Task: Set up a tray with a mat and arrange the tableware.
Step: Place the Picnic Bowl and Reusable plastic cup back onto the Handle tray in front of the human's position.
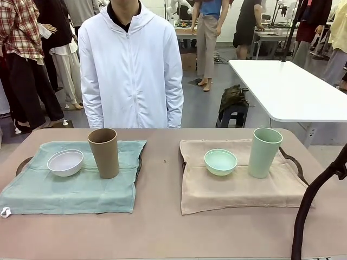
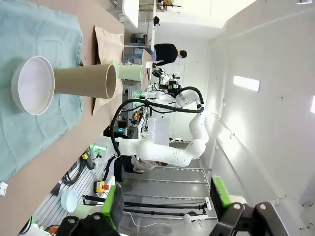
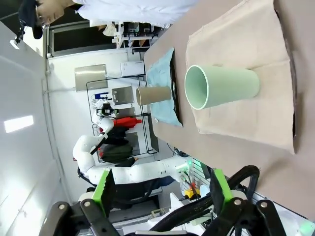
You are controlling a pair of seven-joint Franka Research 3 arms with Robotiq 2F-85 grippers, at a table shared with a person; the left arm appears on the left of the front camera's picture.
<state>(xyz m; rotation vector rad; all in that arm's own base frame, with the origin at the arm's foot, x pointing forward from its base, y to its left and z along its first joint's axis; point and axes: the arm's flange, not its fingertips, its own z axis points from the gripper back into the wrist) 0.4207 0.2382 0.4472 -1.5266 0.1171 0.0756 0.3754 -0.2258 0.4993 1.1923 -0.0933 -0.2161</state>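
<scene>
Mint-green and tan tableware is sitting on two cloth mats that are lying side by side on a brown table (image 1: pixel 162 227), each mat draped over a dark tray whose handles are peeking out at the outer edges. On the green mat (image 1: pixel 81 184), towards the robot's left, a small white bowl (image 1: pixel 65 162) is resting just beside a tall tan-brown cup (image 1: pixel 103 152), the two close but apparently not touching. On the beige mat (image 1: pixel 238 187), towards the robot's right, a small mint-green bowl (image 1: pixel 220 161) is sitting near a tall mint-green cup (image 1: pixel 264 151), with a clear gap between them. A person in a white jacket (image 1: pixel 132 65) is standing at the far side, hands down. The left gripper (image 2: pixel 166 206) is hanging well back from the table with its green-padded fingers spread and nothing between them; the right gripper (image 3: pixel 160 189) is likewise standing released and empty, looking across at the mint-green cup. All four pieces are looking like light, rigid, matte plastic or fibre ware: probably easy to lift, not fragile, but smooth enough to slip. The tall cups are likely tipping easily, so pinching one wall at the rim, or squeezing the body low down, seems safest. The bowls are best taken by the rim, since the soft mats may be bunching underneath.
</scene>
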